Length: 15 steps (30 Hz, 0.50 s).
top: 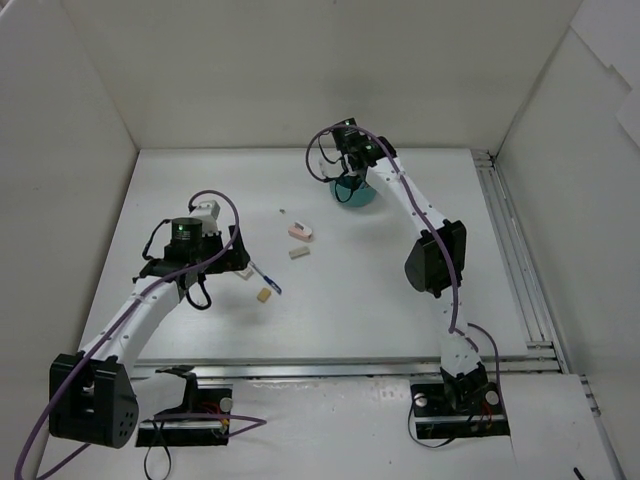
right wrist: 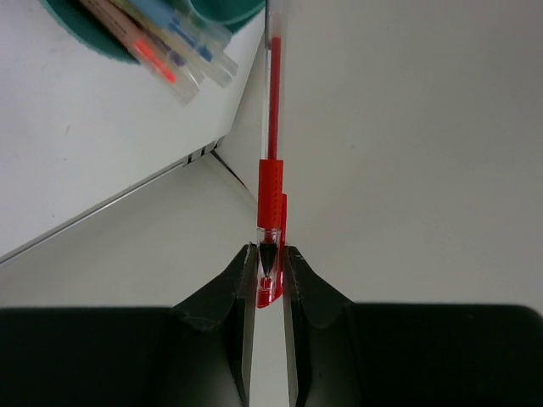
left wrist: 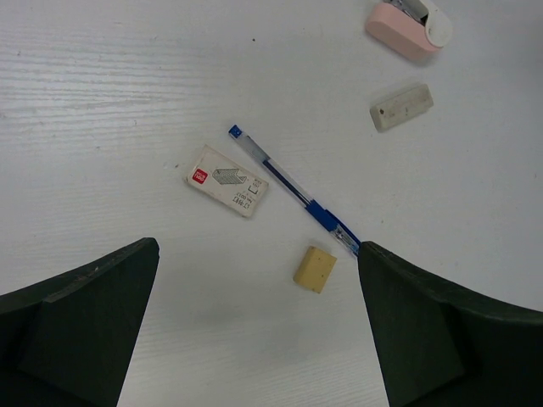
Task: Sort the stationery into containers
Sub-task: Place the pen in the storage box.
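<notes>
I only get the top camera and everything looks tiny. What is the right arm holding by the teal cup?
Observer: A red pen, pinched near its end in the right gripper's jaws.
Operator: Is anything in the cup yet?
Observer: Yes, several pens sit in the teal cup, one with orange markings.
Operator: What's hiding under the left arm?
Observer: A small white box with a red label, right beside the blue pen.

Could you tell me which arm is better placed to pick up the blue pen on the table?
Left. The left gripper hangs open right above the blue pen, while the right gripper is shut on a red pen at the teal cup, far from it.
</notes>
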{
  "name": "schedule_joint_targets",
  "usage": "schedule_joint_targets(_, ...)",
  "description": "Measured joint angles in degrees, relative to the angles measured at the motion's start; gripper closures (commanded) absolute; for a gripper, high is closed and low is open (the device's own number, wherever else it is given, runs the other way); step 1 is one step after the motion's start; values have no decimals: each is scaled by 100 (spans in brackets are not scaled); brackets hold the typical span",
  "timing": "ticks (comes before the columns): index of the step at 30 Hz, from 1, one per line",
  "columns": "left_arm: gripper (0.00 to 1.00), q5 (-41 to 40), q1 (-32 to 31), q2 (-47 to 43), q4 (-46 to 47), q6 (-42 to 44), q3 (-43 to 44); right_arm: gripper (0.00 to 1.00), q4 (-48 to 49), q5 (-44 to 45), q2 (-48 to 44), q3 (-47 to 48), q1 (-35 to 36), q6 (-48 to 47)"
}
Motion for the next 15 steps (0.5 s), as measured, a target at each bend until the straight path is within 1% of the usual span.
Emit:
schedule_joint_targets(9, 0, 251, 70, 173, 61, 50, -42, 100, 496, -55, 273, -245, 15, -280)
schedule_joint_targets(11, 0, 304, 83, 229, 101, 50, -42, 96, 645, -74, 273, -339, 33, -341)
schedule_joint_targets(15, 0, 385, 107, 321, 144, 50, -61, 93, 1023, -87, 297, -597, 81, -514)
